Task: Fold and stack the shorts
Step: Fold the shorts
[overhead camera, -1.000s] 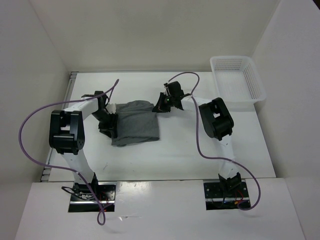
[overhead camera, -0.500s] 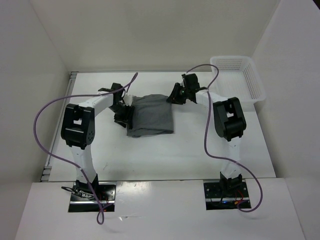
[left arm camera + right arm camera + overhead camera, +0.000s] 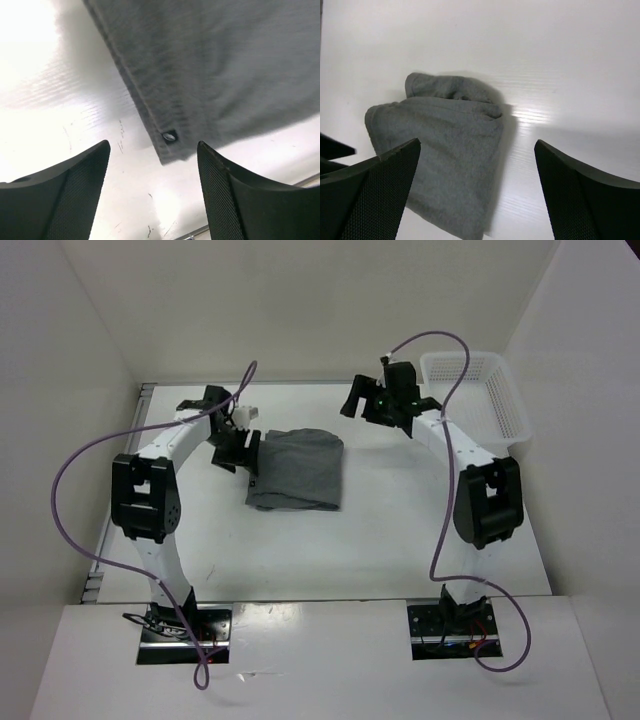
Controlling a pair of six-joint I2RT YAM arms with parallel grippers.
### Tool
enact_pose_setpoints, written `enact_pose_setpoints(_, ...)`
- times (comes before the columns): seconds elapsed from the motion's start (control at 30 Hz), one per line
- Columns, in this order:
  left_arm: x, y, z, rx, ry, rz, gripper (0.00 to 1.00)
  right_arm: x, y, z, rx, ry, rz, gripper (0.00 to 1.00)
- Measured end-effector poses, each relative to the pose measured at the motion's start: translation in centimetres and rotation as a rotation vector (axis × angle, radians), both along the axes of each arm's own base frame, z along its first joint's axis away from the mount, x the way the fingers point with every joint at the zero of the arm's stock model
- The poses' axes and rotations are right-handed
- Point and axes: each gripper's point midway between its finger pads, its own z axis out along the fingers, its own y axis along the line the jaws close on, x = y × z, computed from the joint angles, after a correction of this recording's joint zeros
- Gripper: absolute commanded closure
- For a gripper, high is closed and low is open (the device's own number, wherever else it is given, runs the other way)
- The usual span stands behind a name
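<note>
The shorts (image 3: 298, 468) lie folded into a compact grey bundle on the white surface (image 3: 400, 530), well apart from the white mesh basket (image 3: 512, 410) and on the side of it toward the left arm. The fold looks thicker and rounded at the edge turned away from the arm bases.

The left gripper (image 3: 240, 445) sits low at the edge of the shorts farthest from the basket. In the left wrist view its jaws are spread apart and grasp nothing. A corner of the fabric with a ribbed hem and a small metal eyelet (image 3: 169, 135) lies between the two fingers (image 3: 75, 190) without touching either.

The right gripper (image 3: 358, 402) hangs in the air between the basket and the shorts, nearer the shorts and clear of the cloth. The right wrist view looks down on the bundle from above. Its jaws are released, wide and empty, with bare surface beneath them.
</note>
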Motion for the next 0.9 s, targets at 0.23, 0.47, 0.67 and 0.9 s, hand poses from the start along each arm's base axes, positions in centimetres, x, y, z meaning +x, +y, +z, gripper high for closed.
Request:
enact_pose_setpoints(0.23, 3.8, 0.4, 10.4, -0.042, -0.284, 0.016, 0.13, -2.5, -4.3, 5.8, -0.178, -0.083, -0.08, 0.0)
enact_pose_setpoints(0.47, 5.8, 11.9, 18.2, 0.097, -0.558, 0.294, 0.08, -5.4, -13.9, 4.7, -0.242, 0.031, -0.237, 0.0)
enact_pose_setpoints(0.67, 2.6, 22.4, 17.0, 0.232, -0.551, 0.552, 0.07, -9.0, -18.3, 5.8, -0.301, 0.041, -0.317, 0.0)
enact_pose_setpoints(0.9, 1.5, 22.9, 15.0, 0.226, -0.499, 0.569, 0.06, -10.0, -18.5, 7.1, -0.315, 0.003, -0.307, 0.0)
